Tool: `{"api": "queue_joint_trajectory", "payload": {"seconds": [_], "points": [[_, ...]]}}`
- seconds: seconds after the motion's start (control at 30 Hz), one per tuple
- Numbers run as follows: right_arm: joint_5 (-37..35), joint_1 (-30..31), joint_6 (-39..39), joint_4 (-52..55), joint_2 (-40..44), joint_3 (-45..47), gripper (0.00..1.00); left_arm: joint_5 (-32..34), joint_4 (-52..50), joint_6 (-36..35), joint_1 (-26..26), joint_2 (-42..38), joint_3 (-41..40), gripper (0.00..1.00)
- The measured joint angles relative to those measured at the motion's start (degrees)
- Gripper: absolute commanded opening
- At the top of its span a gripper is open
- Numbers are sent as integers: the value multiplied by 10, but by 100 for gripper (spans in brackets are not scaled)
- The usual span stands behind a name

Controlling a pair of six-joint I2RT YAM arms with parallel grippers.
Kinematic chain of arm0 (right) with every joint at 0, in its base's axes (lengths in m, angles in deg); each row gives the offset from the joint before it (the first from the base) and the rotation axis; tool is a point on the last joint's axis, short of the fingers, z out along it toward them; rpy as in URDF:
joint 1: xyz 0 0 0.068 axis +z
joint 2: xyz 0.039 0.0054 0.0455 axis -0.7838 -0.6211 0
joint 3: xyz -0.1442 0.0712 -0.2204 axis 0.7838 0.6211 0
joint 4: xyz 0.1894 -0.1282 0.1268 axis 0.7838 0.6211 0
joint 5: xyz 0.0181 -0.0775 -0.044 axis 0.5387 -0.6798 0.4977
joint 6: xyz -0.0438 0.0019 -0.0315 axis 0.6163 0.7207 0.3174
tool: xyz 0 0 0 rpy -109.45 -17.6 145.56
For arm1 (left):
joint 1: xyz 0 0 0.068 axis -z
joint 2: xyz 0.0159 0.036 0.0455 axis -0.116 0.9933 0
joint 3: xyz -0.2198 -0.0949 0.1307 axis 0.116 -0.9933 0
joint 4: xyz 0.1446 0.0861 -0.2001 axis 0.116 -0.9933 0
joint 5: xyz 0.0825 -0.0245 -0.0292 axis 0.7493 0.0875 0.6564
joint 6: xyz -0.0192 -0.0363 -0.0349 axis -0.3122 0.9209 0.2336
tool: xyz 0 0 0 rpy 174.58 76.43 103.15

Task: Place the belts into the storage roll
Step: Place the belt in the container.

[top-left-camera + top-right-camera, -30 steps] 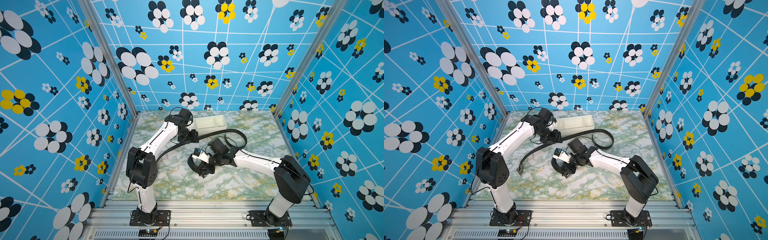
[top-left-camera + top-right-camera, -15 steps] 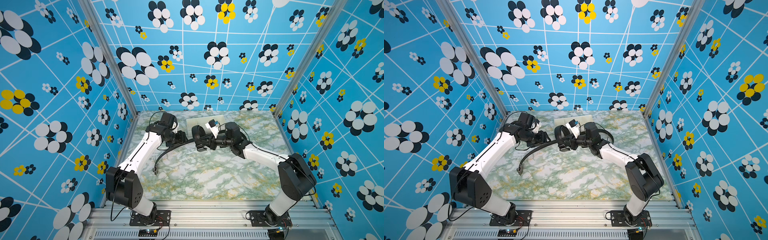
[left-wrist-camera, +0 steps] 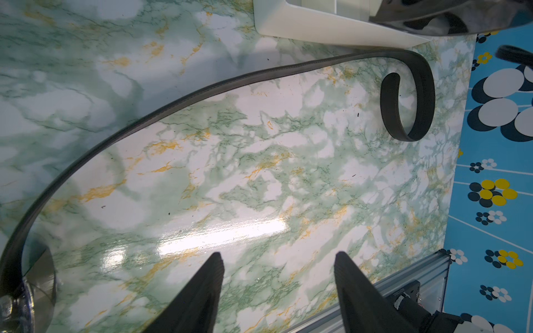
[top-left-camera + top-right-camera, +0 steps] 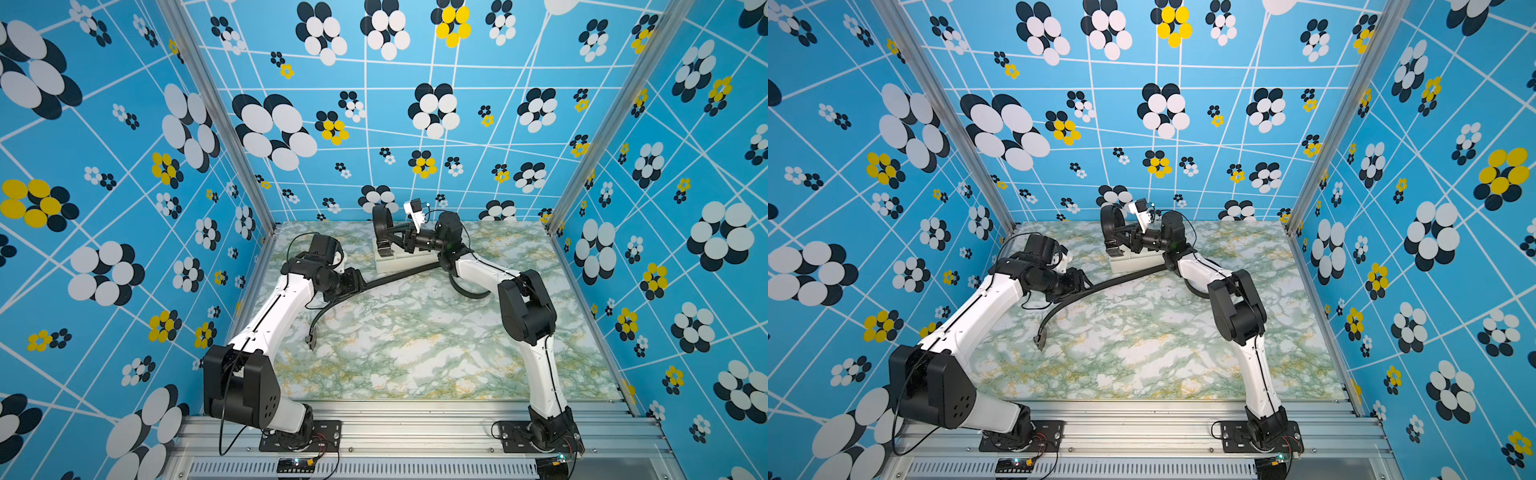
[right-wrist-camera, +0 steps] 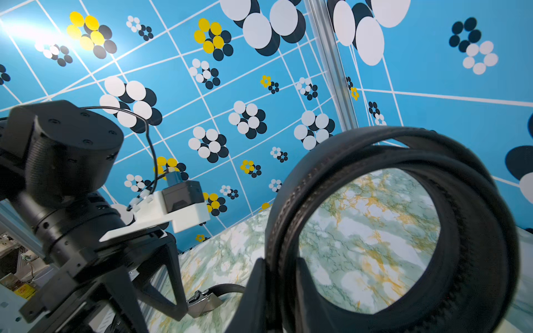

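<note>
The storage roll, a cream tray (image 4: 401,264) (image 4: 1136,265) (image 3: 317,27), sits at the back of the marble table. One belt is a tight black coil (image 4: 382,220) (image 4: 1111,219) (image 5: 476,230) held upright above the tray's left end. My right gripper (image 4: 386,244) (image 4: 1115,245) (image 5: 281,263) is shut on the coil's wall. The other belt (image 4: 399,277) (image 4: 1121,280) (image 3: 202,92) lies loose in a long curve in front of the tray, its buckle (image 4: 311,341) (image 5: 205,302) toward the front. My left gripper (image 4: 360,283) (image 4: 1085,283) (image 3: 278,259) hovers beside it, open and empty.
The loose belt's far end curls into a small loop (image 4: 469,291) (image 3: 406,103) under the right forearm. Patterned blue walls close in the table on three sides. An aluminium rail (image 4: 415,415) runs along the front edge.
The right arm has carried the coiled belt from the table's middle up and back to above the tray. The left arm has drawn back from the tray toward the left, and the loose belt has stayed where it was.
</note>
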Motion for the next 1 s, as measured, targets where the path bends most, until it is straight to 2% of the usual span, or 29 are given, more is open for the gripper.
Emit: {"api": "queue_joint_trajectory", "payload": {"seconds": [0.17, 0.33, 0.8, 1.0], "points": [[12, -3, -5, 0, -89, -104, 0, -5, 4, -9, -11, 2, -10, 64], [20, -13, -2, 0, -124, -159, 0, -8, 12, -9, -20, 6, -15, 64], [66, -27, 84, -37, -164, -179, 0, -33, 90, 9, -22, 70, 0, 63], [74, -27, 138, -23, -169, -176, 0, -94, 178, 63, -40, 96, 33, 66]]}}
